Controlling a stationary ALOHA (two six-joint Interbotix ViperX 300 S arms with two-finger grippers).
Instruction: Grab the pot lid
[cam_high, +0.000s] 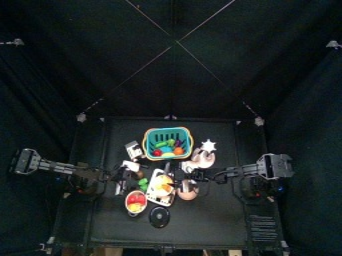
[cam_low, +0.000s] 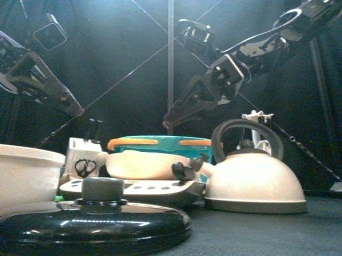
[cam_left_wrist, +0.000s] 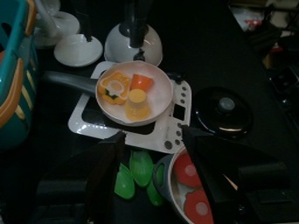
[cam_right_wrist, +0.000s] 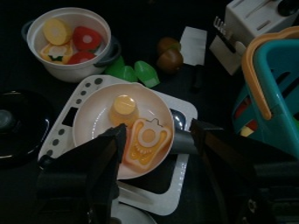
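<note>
One dark round pot lid (cam_low: 91, 222) lies flat, knob up; right end effector (cam_low: 178, 113) gapes empty.

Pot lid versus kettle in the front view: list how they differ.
The pot lid lies flat and low at the table's front edge; the kettle stands upright behind it to the right. The pot lid is dark and glossy; the kettle is pale. The pot lid has a short centre knob; the kettle has an arched handle. Both are round and rest untouched on the table.
</note>
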